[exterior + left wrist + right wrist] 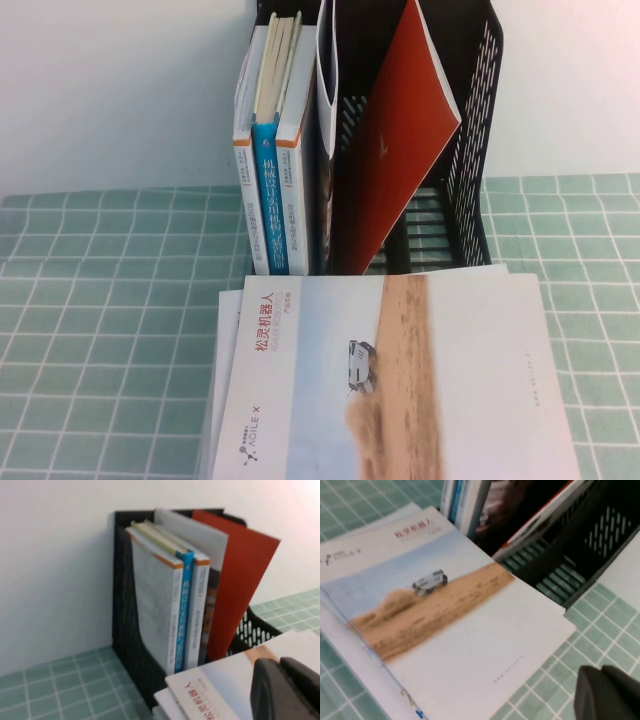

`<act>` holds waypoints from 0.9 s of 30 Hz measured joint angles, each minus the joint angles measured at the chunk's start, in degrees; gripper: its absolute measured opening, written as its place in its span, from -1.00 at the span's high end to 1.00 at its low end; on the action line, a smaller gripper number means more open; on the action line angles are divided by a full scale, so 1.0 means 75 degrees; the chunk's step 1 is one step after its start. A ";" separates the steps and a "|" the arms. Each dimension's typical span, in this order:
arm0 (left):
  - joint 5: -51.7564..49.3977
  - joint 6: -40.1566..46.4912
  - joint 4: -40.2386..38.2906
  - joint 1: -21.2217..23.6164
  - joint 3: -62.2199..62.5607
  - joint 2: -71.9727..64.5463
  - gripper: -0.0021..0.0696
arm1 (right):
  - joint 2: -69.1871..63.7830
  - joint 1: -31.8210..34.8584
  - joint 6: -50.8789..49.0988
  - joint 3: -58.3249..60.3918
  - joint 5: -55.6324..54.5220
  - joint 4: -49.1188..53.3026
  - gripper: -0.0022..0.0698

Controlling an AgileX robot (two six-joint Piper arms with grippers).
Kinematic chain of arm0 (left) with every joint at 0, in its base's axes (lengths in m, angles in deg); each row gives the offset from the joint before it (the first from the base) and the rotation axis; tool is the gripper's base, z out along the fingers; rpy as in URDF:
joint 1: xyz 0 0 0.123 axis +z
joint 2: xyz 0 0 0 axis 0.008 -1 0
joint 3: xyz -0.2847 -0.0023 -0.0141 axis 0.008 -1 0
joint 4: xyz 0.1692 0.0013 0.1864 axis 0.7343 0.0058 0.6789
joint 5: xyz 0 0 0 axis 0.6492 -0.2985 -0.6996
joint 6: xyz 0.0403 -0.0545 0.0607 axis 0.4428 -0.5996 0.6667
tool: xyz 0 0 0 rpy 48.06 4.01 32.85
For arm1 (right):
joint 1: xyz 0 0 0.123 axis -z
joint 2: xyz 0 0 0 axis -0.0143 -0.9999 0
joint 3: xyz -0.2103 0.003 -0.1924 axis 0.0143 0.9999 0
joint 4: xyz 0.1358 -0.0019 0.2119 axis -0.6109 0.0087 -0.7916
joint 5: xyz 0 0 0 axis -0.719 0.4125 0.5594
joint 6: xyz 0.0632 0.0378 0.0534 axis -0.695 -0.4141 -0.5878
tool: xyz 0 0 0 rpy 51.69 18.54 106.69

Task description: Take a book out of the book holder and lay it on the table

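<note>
The book (400,380), white with a sandy-brown band, a small white car and a red title, lies flat on top of a small stack of like copies on the table (100,300), in front of the black book holder (470,130). It also shows in the left wrist view (220,680) and the right wrist view (445,610). My left gripper (278,664) is shut and empty, well above the table. My right gripper (601,670) is shut and empty over the green cloth (540,690) beside the book's edge. Neither gripper shows in the high view.
The holder (125,605) stands against a white wall. It holds a leaning red-covered book (400,130) and upright blue (268,200) and orange-and-white spined books (292,190). The lying stack reaches the near edge of the high view.
</note>
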 joint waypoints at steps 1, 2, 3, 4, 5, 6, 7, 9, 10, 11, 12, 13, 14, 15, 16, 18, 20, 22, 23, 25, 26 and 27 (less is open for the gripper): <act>0.0496 0.0030 -0.0015 0.0000 -0.0359 0.0170 0.95 | 0.0388 0.0000 -0.0066 0.0415 -0.0363 -0.0018 0.94; 0.0871 0.0048 -0.0015 0.0000 -0.0641 0.0290 0.95 | 0.0762 0.0000 -0.0117 0.0762 -0.0679 -0.0028 0.94; 0.1319 0.0062 -0.0015 0.0000 -0.0975 0.0424 0.95 | 0.1117 0.0000 -0.0137 0.1210 -0.1097 -0.0028 0.94; 0.1700 0.0059 -0.0015 0.0000 -0.1292 0.0525 0.95 | 0.1442 0.0000 -0.0149 0.1655 -0.1497 0.0039 0.94; 0.2009 0.0059 0.0027 0.0000 -0.1586 0.0580 0.95 | 0.1684 0.0000 -0.0165 0.2084 -0.1835 0.0123 0.94; 0.2251 0.0064 0.0076 0.0000 -0.1854 0.0610 0.95 | 0.1954 0.0000 -0.0195 0.2487 -0.2114 0.0284 0.94; 0.2439 0.0076 0.0147 0.0000 -0.2089 0.0610 0.95 | 0.2188 0.0000 -0.0262 0.2844 -0.2328 0.0442 0.94; 0.2700 0.0076 0.0260 0.0000 -0.2425 0.0610 0.95 | 0.2533 0.0000 -0.0445 0.3342 -0.2644 0.0631 0.94; 0.2772 0.0076 0.0304 0.0000 -0.2551 0.0610 0.95 | 0.2684 0.0000 -0.0568 0.3529 -0.2814 0.0660 0.94; 0.2790 0.0076 0.0355 0.0000 -0.2639 0.0610 0.95 | 0.2804 0.0000 -0.0643 0.3650 -0.2950 0.0676 0.94; 0.2790 0.0076 0.0371 0.0000 -0.2692 0.0610 0.95 | 0.2880 0.0000 -0.0693 0.3702 -0.3031 0.0676 0.94; 0.2790 0.0076 0.0388 0.0000 -0.2706 0.0610 0.95 | 0.2941 0.0000 -0.0726 0.3756 -0.3097 0.0676 0.94; 0.2807 0.0076 0.0399 0.0000 -0.2706 0.0610 0.95 | 0.2957 0.0000 -0.0730 0.3769 -0.3143 0.0676 0.94; 0.2822 0.0076 0.0405 0.0000 -0.2706 0.0610 0.95 | 0.2976 0.0000 -0.0730 0.3786 -0.3154 0.0676 0.94; 0.2839 0.0076 0.0418 0.0000 -0.2706 0.0610 0.95 | 0.2976 0.0000 -0.0744 0.3786 -0.3154 0.0676 0.94; 0.2839 0.0063 0.0418 0.0000 -0.2713 0.0610 0.95 | 0.2976 0.0000 -0.0777 0.3796 -0.3154 0.0676 0.94; 0.2839 0.0049 0.0418 0.0000 -0.2724 0.0610 0.95 | 0.2981 0.0000 -0.0825 0.3796 -0.3161 0.0676 0.94; 0.2839 0.0049 0.0418 0.0000 -0.2724 0.0610 0.95 | 0.2981 0.0000 -0.0840 0.3796 -0.3179 0.0676 0.94; 0.2839 0.0049 0.0418 0.0000 -0.2724 0.0610 0.95 | 0.2981 0.0000 -0.0840 0.3796 -0.3179 0.0676 0.94; 0.2839 0.0049 0.0424 0.0000 -0.2724 0.0610 0.95 | 0.2981 0.0000 -0.0855 0.3796 -0.3179 0.0676 0.94; 0.2839 0.0049 0.0424 0.0000 -0.2724 0.0610 0.95 | 0.2981 0.0000 -0.0855 0.3796 -0.3179 0.0676 0.94; 0.2839 0.0049 0.0424 0.0000 -0.2724 0.0610 0.95 | 0.2981 0.0000 -0.0855 0.3796 -0.3179 0.0676 0.94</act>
